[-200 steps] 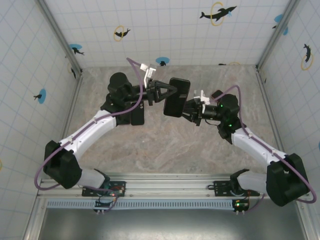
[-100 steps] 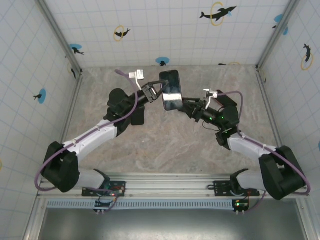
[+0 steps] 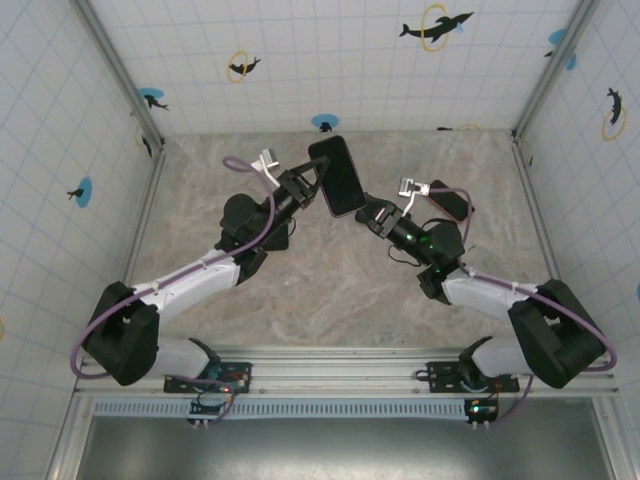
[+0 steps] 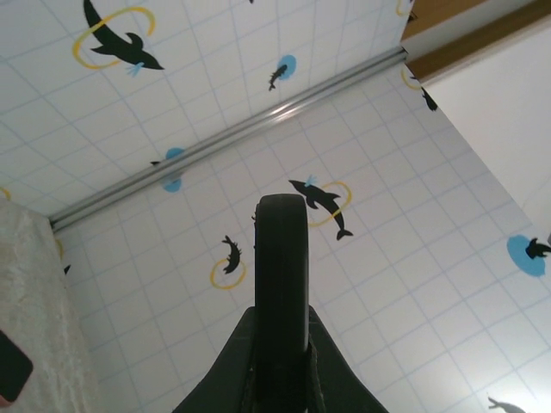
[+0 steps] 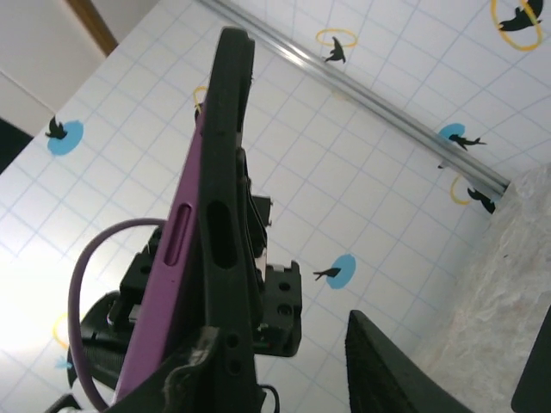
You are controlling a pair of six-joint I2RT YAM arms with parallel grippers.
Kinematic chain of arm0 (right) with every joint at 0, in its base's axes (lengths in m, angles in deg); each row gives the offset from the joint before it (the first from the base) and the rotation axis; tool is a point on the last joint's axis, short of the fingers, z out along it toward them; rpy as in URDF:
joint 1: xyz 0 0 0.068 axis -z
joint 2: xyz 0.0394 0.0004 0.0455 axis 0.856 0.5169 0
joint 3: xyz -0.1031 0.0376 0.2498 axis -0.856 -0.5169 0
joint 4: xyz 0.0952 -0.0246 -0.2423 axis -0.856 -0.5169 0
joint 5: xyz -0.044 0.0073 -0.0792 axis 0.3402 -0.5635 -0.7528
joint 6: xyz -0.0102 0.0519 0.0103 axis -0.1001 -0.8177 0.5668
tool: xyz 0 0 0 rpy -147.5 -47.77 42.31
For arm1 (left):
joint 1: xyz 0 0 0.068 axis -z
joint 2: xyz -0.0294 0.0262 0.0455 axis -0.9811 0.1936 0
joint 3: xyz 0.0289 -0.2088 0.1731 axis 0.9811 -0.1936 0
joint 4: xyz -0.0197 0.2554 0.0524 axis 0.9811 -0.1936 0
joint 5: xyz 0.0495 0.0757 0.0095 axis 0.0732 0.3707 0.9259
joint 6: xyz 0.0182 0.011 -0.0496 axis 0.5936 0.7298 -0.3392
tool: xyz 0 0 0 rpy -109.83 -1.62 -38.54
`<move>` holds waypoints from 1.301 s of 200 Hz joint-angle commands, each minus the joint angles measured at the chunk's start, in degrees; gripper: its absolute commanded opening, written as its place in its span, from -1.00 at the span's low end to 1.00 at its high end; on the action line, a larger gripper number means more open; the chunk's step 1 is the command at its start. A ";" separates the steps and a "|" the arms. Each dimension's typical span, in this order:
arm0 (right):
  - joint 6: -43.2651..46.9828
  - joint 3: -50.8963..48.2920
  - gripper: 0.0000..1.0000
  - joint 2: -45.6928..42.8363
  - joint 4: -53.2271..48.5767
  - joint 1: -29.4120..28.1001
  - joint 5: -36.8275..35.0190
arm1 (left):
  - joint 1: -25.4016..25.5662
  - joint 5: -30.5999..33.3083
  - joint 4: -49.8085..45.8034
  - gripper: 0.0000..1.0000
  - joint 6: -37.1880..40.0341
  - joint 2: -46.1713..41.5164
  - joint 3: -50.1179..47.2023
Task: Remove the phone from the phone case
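Phone point(image 3: 337, 176) held above marbled table point(image 3: 330, 290); tiled walls point(image 3: 330, 70) (dolphin decals point(image 3: 436, 25)).

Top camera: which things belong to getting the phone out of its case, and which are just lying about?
Job: phone case with purple phone inside, left gripper, right gripper.
Lying about: dark flat object beside the right arm, on the table.

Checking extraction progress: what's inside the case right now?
The purple phone sits inside the case; its side edge shows along the rim. The case wall covers the rest of it there, so how far it is seated cannot be told.
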 commanded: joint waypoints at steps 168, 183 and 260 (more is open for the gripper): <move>-10.84 -0.69 -1.00 3.85 12.82 -1.40 -6.64 | -0.91 0.37 -3.94 0.11 -5.59 4.42 0.65; -10.71 -0.73 -1.00 4.02 13.06 -1.28 -6.89 | -0.86 0.45 -4.77 0.21 -5.31 4.34 0.85; -9.98 -0.67 -1.00 5.57 17.20 -0.36 -8.65 | -0.23 -0.52 -7.73 0.50 -4.61 4.18 2.32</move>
